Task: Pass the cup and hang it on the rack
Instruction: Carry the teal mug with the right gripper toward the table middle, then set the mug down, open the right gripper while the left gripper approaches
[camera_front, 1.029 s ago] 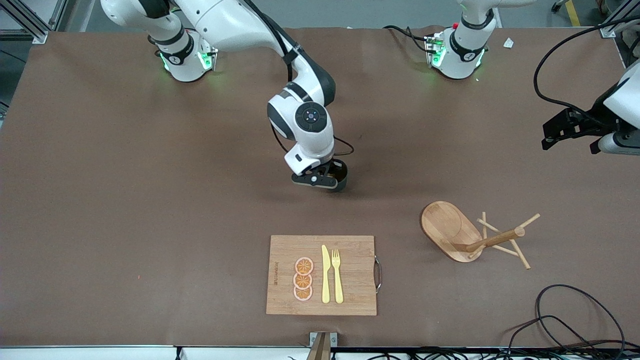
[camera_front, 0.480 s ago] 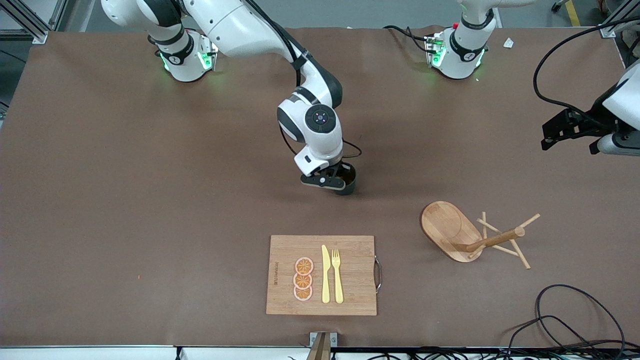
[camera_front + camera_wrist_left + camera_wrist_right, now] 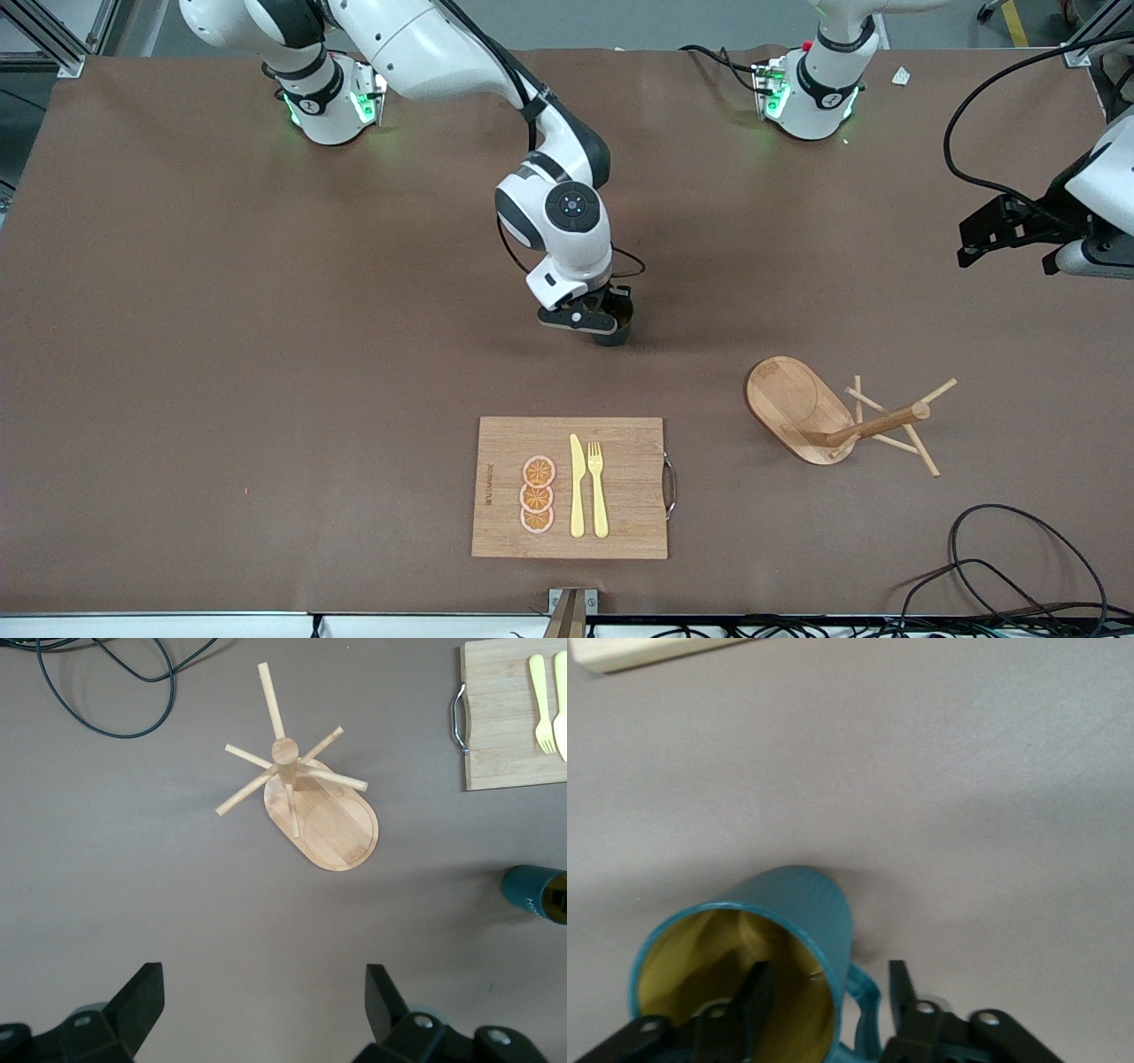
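Front view: early stage, pass and hanging both left to do.
Light wooden mug rack (image 3: 828, 416) with oval base and thin pegs standing bare toward the left arm's end of the table. Left gripper (image 3: 257, 1014) waiting spread open over bare table near it. Right gripper (image 3: 592, 321) opening around the wall of the small dark teal cup (image 3: 757, 957), at mid-table, farther from the camera than the rectangular bamboo cutting board (image 3: 620, 487).

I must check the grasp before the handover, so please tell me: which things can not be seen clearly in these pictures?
- Front view: the cup is mostly covered by the right gripper; its handle is hidden.
- Right wrist view: the cup's rim and the fingers are cut off by the edge.
- Left wrist view: the left gripper is open over the table near the rack; the cup is cut off at the edge.
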Controlling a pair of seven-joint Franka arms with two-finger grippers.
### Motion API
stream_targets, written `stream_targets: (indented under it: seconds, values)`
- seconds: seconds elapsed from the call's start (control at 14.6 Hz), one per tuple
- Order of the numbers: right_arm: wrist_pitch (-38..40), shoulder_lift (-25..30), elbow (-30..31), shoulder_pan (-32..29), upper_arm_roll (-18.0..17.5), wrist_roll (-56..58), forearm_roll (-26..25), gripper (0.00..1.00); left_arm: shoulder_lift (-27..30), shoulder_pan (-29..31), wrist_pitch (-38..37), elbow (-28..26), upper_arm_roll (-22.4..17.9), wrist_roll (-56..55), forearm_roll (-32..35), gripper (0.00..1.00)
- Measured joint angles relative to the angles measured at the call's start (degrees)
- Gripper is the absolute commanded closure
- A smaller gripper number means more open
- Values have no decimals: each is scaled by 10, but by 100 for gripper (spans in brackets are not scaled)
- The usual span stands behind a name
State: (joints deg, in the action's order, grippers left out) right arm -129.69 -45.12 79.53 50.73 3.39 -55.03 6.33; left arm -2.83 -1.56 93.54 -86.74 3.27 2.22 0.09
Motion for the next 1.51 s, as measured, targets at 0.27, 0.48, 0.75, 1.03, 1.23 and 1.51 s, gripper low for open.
stream_targets:
  seconds: [0.27,0.48,0.75,1.03,1.23,1.51]
  values:
    - [99,4,-63,-2,8,1,0,0,0,-6,0,0,6,-11,0,0]
    - [152,29,-90,-23,16,44,0,0,0,-7,0,1,34,-81,0,0]
    - [242,82,-91,-100,25,110,-8,0,0,-11,0,4,109,-230,0,0]
    - [352,135,-91,-203,32,287,-10,0,-2,-19,0,3,164,-362,4,0]
    - [429,172,-87,-293,34,423,-13,0,-16,-45,5,3,194,-465,51,0]
    - [452,229,-42,-391,34,525,-52,0,-54,-127,13,3,202,-597,116,0]
